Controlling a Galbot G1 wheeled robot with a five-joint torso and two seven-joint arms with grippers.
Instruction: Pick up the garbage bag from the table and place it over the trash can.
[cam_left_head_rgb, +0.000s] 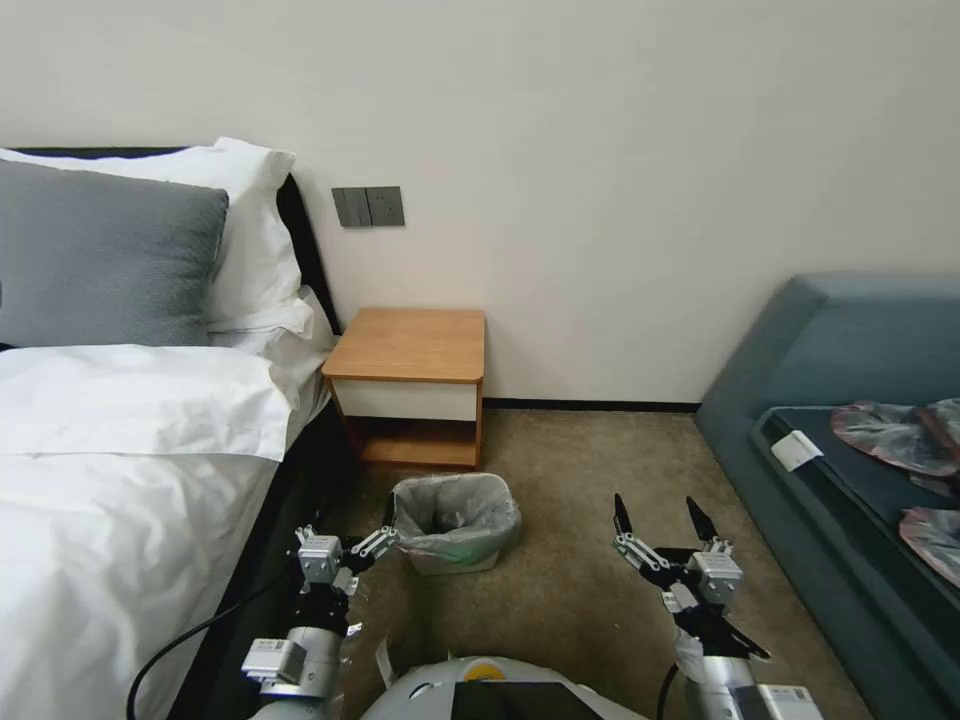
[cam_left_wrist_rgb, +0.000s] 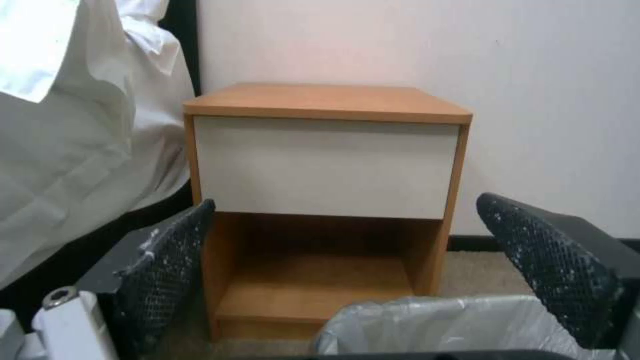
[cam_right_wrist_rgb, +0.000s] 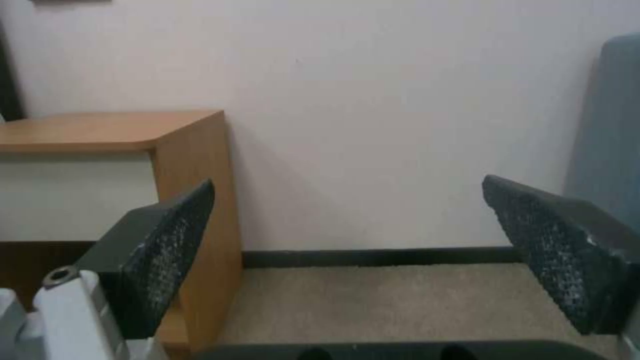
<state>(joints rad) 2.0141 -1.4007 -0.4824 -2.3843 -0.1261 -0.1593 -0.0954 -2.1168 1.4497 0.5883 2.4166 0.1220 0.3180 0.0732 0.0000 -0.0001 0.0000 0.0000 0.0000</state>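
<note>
The garbage bag is draped over the trash can, its wrinkled grey film folded outward over the rim and its mouth facing up — the can's long axis runs roughly parallel to the front of the bench, and so does the bag's opening. We see the bag lining the can's inside; whether anything lies at the bottom we cannot tell. The can stands on the carpet just in front of the bench, on the side away from the wall. The bench's wooden top is bare, and its lower shelf sits open beneath the white drawer front.

Our left tool hovers just beside the can, on the side nearer the bed, its fingers spread wide and almost touching the bag's folded edge; from the left wrist the bag's rim shows between the spread fingers. Our right tool hangs well apart from the can, on the side toward the blue sofa — spread too, and gripping nothing.
</note>
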